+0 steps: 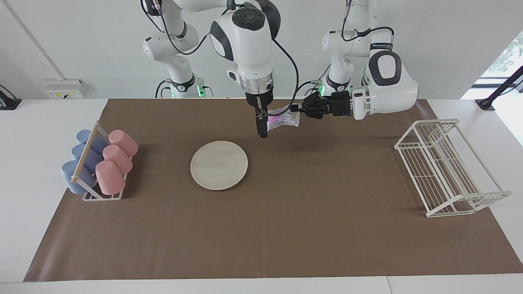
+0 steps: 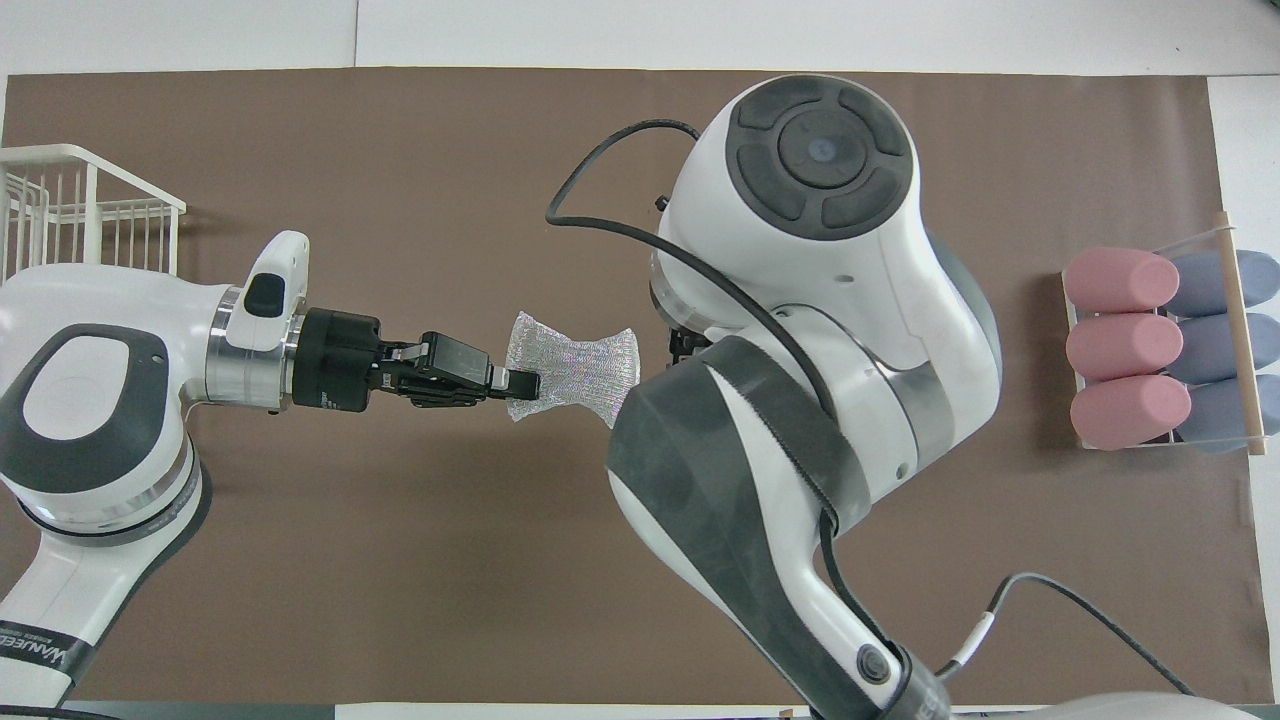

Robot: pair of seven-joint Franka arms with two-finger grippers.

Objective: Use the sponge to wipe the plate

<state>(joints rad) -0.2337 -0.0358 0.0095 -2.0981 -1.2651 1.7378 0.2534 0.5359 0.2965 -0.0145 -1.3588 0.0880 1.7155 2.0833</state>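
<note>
1. Closest to the robots, the left end effector (image 1: 292, 109) reaches in sideways over the brown mat (image 1: 327, 228) and is closed on one end of the sponge (image 1: 284, 120). The sponge hangs in the air, stretched out flat, and touches neither mat nor plate.
2. The right end effector (image 1: 263, 131) points straight down over the mat, just beside the sponge's other end. From overhead that end of the sponge (image 2: 575, 365) shows free, so the grip looks to be the left one alone. Whether the right end effector is open or closed I cannot tell.
3. A little farther out the plate (image 1: 219, 165) lies flat on the mat, about midway between the desk's (image 1: 36, 134) two long edges and somewhat toward the right arm's end. It is bare and well apart from the sponge.
4. The step in hand reads as handing the sponge over from the right end effector to the left; no wiping is under way.
5. The next move calls for taking the sponge away from the plate, toward the desk's left-arm end. The right arm must keep out of that path.
6. A cup rack (image 1: 88, 195) stands at the desk's right-arm end and a white dish rack (image 1: 445, 167) at its left-arm end.
</note>
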